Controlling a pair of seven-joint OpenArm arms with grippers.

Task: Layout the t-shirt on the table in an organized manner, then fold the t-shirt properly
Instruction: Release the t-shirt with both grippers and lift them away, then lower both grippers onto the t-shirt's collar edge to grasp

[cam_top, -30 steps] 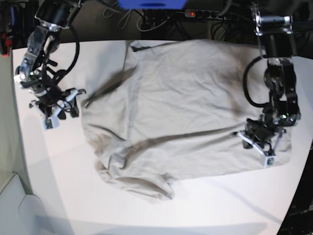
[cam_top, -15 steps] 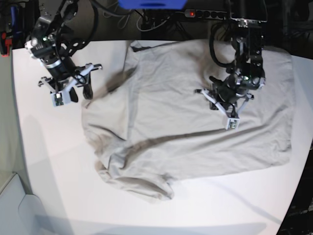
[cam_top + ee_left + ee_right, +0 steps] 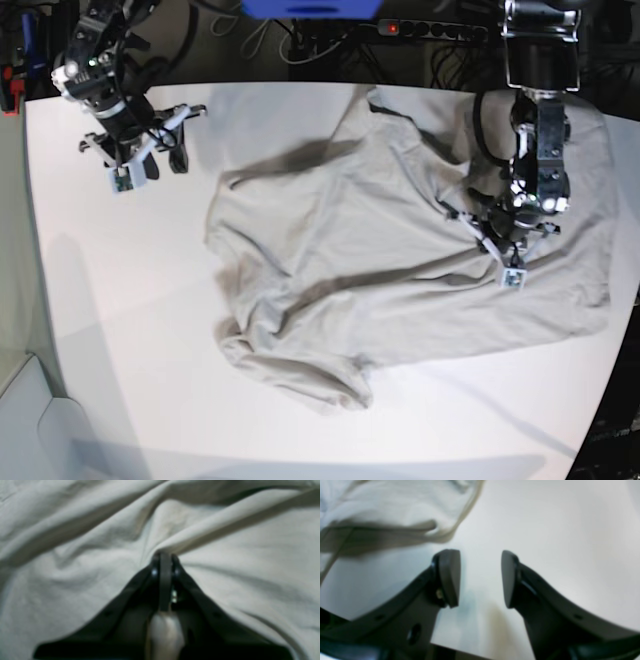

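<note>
The beige t-shirt (image 3: 380, 260) lies wrinkled across the white table (image 3: 120, 330), its collar toward the far edge and a bunched sleeve at the near left. My left gripper (image 3: 472, 228) rests on the shirt's right half. In the left wrist view it (image 3: 163, 557) is shut on a raised ridge of the t-shirt (image 3: 87, 542). My right gripper (image 3: 185, 138) hovers open over bare table at the far left, clear of the shirt. The right wrist view shows its fingers (image 3: 481, 577) apart with nothing between them, and the t-shirt's edge (image 3: 395, 505) ahead to the left.
Behind the table's far edge lie a black power strip (image 3: 420, 28) with a red light, cables and a blue object (image 3: 310, 8). A pale box corner (image 3: 30, 420) sits off the table's near left. The shirt's right side reaches the table's right edge.
My left gripper went from the shirt's right hem to its middle, pinched fabric and pulled it right, dragging the shirt's left side and collar rightward. The right arm rose toward the far left corner.
</note>
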